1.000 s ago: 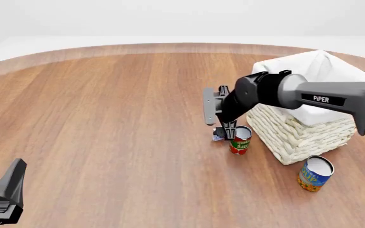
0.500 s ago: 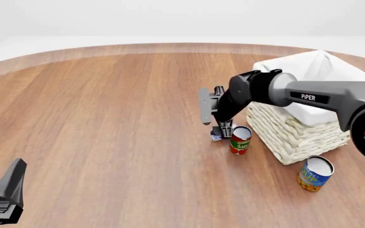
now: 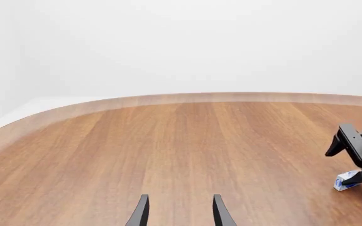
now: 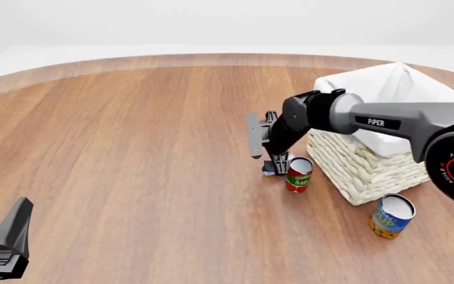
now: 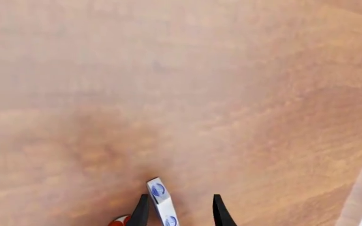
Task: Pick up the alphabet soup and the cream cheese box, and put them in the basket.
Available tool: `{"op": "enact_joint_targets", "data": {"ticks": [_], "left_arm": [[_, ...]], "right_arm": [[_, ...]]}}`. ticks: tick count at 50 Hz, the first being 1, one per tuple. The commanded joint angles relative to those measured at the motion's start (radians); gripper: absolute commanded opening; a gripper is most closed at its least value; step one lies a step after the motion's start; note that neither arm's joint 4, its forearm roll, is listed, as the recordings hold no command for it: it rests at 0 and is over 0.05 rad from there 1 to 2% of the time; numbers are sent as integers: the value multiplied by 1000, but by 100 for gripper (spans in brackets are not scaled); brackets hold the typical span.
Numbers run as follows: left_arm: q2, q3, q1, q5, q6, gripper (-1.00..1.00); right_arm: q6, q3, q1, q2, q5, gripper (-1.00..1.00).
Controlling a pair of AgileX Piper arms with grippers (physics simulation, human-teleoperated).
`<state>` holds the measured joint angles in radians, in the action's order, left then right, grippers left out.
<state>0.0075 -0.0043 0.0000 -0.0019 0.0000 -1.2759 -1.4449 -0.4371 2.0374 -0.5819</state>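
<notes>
Jaws of the right gripper point(image 5: 176, 212) straddle the cream cheese box point(image 5: 162, 202), apart; alphabet soup point(image 4: 391, 216) untouched, basket point(image 4: 369, 165) unfilled.

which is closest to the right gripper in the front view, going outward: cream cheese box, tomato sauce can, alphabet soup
From the right gripper:
1. cream cheese box, right at the fingertips, mostly hidden by them.
2. tomato sauce can, just beside the gripper, on the basket's side.
3. alphabet soup, farthest, past the basket's near corner, toward the camera.

Bright, even, shadowless renders — sharp, no glare.
</notes>
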Motion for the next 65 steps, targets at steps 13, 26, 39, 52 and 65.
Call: {"op": "enact_joint_targets", "data": {"ticks": [13,26,39,52,65], "left_arm": [[0,0,0,0,0,100],[0,0,0,0,0,100],[0,0,0,0,0,100],[0,0,0,0,0,100],[0,0,0,0,0,100]], "right_arm": [[4,11,-5,25,6,100],[9,20,-9,43,14,100],[0,-1,-6,64,-2,100],[-23,-41,8,100,-9,100],[-38,-83,16,122,-25,100]]}}
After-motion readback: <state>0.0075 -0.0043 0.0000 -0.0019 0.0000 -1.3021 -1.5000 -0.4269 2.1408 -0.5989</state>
